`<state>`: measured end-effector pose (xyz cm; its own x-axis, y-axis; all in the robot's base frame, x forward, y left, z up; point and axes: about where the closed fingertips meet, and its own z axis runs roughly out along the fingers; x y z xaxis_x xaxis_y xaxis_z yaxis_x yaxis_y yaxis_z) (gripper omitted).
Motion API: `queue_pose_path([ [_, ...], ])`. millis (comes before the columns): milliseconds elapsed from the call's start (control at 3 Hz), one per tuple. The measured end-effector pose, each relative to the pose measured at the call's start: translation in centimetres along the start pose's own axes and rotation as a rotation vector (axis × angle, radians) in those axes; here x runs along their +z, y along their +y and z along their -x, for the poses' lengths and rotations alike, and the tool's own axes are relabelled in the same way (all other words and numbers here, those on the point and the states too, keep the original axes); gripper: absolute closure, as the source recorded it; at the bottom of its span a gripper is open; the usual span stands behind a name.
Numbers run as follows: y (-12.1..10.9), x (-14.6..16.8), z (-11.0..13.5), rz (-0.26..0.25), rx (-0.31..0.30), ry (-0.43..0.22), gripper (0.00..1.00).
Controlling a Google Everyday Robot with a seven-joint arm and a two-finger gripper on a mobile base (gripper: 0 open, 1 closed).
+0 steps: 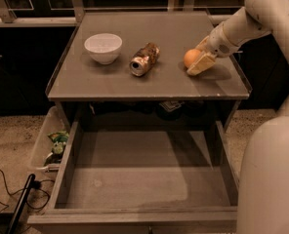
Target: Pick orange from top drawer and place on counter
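The orange (pixel 190 57) sits on the right part of the counter (pixel 154 82), touching its surface. My gripper (pixel 195 61) reaches in from the upper right and is open right by the orange. The top drawer (pixel 134 179) is pulled out below the counter, and its grey floor holds nothing.
A white bowl (pixel 103 48) stands on the counter's left and a dented gold-brown can (pixel 144 59) lies in its middle. A clear plastic bin (pixel 47 147) with green items sits on the floor left of the drawer. A black cable (pixel 3 189) lies at lower left. My white body (pixel 271 179) fills the lower right.
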<state>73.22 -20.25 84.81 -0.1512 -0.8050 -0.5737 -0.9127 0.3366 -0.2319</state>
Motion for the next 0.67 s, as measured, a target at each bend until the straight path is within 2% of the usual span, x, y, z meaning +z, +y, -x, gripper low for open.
queue_pose_path([
  [333,0.00,0.00,0.00,0.000,0.000,0.000,0.00],
  [667,0.00,0.00,0.00,0.000,0.000,0.000,0.00],
])
